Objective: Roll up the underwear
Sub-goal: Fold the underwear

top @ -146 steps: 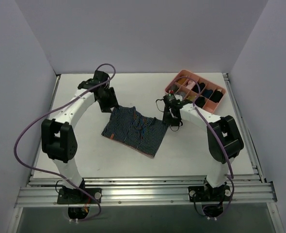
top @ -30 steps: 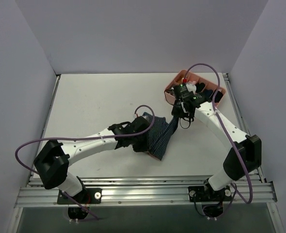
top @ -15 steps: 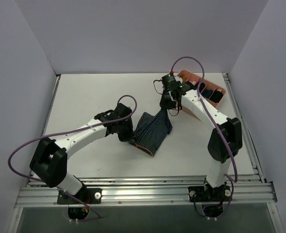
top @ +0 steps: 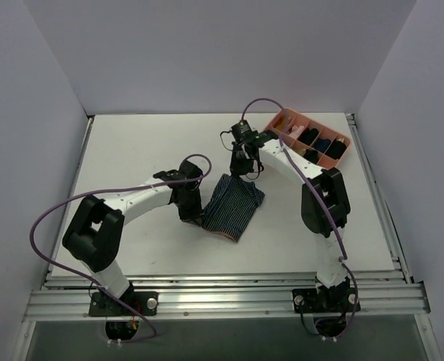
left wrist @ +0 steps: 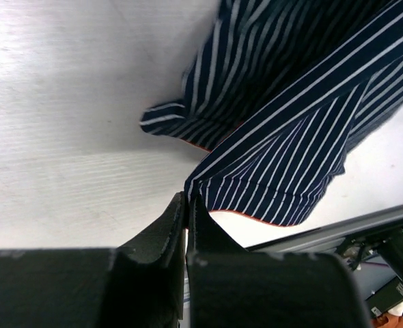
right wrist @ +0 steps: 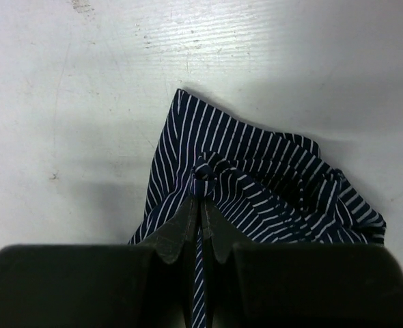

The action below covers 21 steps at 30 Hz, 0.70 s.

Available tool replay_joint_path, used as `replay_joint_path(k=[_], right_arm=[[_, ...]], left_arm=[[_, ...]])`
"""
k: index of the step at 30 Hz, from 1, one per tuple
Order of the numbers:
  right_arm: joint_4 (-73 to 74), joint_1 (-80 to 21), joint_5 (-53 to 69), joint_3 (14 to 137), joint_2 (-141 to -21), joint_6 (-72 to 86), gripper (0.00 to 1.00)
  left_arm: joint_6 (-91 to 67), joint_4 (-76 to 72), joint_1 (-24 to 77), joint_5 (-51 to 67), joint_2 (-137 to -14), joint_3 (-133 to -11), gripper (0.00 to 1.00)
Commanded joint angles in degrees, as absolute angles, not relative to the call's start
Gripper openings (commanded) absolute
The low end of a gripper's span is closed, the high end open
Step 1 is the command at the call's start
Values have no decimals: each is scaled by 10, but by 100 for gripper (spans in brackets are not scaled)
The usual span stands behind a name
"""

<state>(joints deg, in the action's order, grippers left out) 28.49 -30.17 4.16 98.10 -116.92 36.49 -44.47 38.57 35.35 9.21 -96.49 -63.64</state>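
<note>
— Left pincer (left wrist: 186, 198): what has it got?
— Its jaws are pressed almost together on a hem corner of the underwear (left wrist: 290, 150). The rest of the cloth spreads away toward 1 o'clock in that wrist view.
— And the right pincer (right wrist: 201, 181)?
— Clamped tight on a pucker of the striped cloth, with folds fanning out from the tips.
— What's the setting?
— A white table (top: 132, 150), faintly scuffed, boxed in by pale walls (top: 207, 53) on three sides. An aluminium rail (top: 222, 301) runs along the near edge.
— Does any camera show something the others don't?
— Only the overhead one shows the pink divided tray (top: 284, 119), at the table's 1 o'clock corner, with dark bundles (top: 326, 145) in its compartments. Only the left wrist shows the garment's reddish edge under the hem up close. Only the right wrist shows the bunching at the tips.
— Where does the garment lie?
— Just right of the table's middle, gathered into a narrow, crumpled shape, well apart from the tray. The left pincer grips its 9 o'clock edge and the right one its 12 o'clock end.
</note>
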Motion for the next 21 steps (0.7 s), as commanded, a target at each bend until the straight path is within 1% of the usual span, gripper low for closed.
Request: replay_joint_path(k=[1, 9, 11, 15, 16, 17, 18, 19, 21], right_arm=[[284, -308, 52, 1020, -1199, 352, 0], [308, -311, 33, 1089, -1259, 305, 0], [319, -310, 18, 1099, -1266, 294, 0], [313, -307, 24, 1088, -1262, 287, 0], [302, -306, 28, 1084, -1261, 284, 2], [296, -306, 40, 1080, -1260, 280, 8], [292, -307, 44, 1075, -1258, 275, 12], [294, -307, 45, 1075, -1258, 273, 19], [301, -307, 49, 1077, -1250, 262, 23]], left_arm=[[-431, 402, 338, 72, -978, -666, 7], [-413, 387, 315, 46, -1009, -697, 10], [-410, 387, 311, 41, -1006, -700, 15], [-408, 391, 294, 35, -1010, -701, 15], [-407, 391, 289, 35, -1011, -701, 18], [-406, 391, 287, 35, -1012, -702, 28], [-404, 393, 283, 34, -1014, -705, 31], [-403, 395, 275, 34, -1016, -707, 39], [-403, 408, 267, 26, -1015, -716, 42]])
